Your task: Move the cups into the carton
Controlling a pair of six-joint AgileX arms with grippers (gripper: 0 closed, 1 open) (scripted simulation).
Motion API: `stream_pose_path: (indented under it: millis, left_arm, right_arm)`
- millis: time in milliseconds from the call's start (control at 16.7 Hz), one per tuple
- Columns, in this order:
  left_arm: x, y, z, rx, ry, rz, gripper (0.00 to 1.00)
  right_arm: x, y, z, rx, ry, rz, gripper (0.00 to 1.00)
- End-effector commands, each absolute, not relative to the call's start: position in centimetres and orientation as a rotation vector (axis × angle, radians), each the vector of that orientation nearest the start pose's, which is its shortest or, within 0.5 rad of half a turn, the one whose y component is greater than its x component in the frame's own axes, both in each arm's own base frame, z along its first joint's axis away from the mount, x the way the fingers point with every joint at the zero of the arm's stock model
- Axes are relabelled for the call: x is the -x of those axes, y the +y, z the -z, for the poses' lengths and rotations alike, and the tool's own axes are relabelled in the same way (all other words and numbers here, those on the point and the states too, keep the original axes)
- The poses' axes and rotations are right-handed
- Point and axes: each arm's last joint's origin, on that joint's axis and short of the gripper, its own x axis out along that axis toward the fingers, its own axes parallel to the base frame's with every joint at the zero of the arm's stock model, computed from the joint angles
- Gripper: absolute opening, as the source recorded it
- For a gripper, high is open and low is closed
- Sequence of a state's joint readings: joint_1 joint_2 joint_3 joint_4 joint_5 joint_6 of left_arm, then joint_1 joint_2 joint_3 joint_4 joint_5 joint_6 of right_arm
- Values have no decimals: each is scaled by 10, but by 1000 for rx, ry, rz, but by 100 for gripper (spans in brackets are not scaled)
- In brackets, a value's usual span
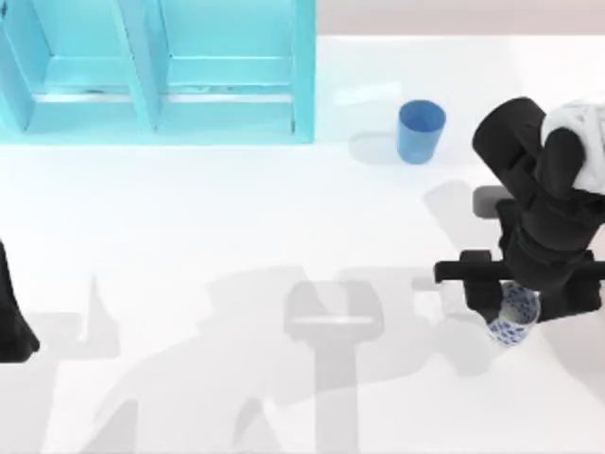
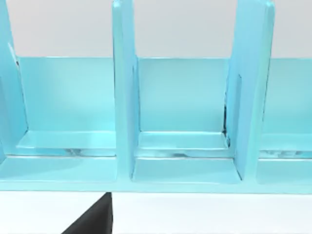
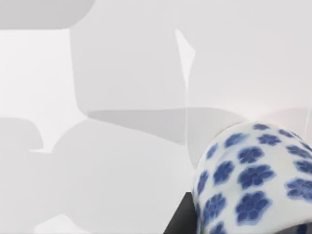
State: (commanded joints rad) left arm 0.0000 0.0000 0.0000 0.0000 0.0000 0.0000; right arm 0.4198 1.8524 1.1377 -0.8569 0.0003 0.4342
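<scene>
Carton (image 1: 227, 95): light cyan, smooth, glossy plastic look, bright sheen on the shelf floors and dividers; same gloss seen from the left wrist (image 2: 185, 146).
Plain blue cup (image 1: 421, 131), well apart from the right gripper (image 1: 510, 307): smooth, satin, slightly see-through plastic look.
Patterned cup (image 1: 513, 315), right under the right gripper: white glazed ceramic look, smooth, blue flower prints with soft edges (image 3: 253, 180).
Right arm (image 1: 548, 208): matt black casing, white cloth-like wrap near its upper part.
Left arm (image 1: 11, 322), at the table's left edge: matt black.
Table (image 1: 236, 236): white, matt, smooth, soft grey shadows.
</scene>
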Motion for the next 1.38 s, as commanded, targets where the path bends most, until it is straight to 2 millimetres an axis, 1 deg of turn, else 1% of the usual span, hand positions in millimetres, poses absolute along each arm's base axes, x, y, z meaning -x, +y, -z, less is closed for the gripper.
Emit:
stream_pose_path:
  millis: [240,360,540,720,840,960,1200,1320,1380]
  left_arm:
    - [-106,-1,-160,0,0,0,100]
    - [-106,-1,-160,0,0,0,100]
    - [-106,-1,-160,0,0,0,100]
    - [-106,-1,-160,0,0,0,100]
    - [-106,-1,-160,0,0,0,100]
    - [-106,-1,-160,0,0,0,100]
    - [-106,-1,-160,0,0,0,100]
    - [-106,-1,-160,0,0,0,100]
    - [-106,-1,-160,0,0,0,100]
  right_arm:
    - [-295,132,-141,-10,1569,9,0]
    - [-299,122,-152,-13,1565,9,0]
    - [-304,90,-183,-12,1573,13,0]
    - [-299,53,-218,-8,1589,13,0]
    - [-295,37,-235,-10,1576,10,0]
    - [-294,33,-240,-10,1570,10,0]
    - [-294,34,-238,-8,1575,9,0]
    - [-295,23,-240,-8,1580,9,0]
    - [-295,14,-243,-9,1583,8,0]
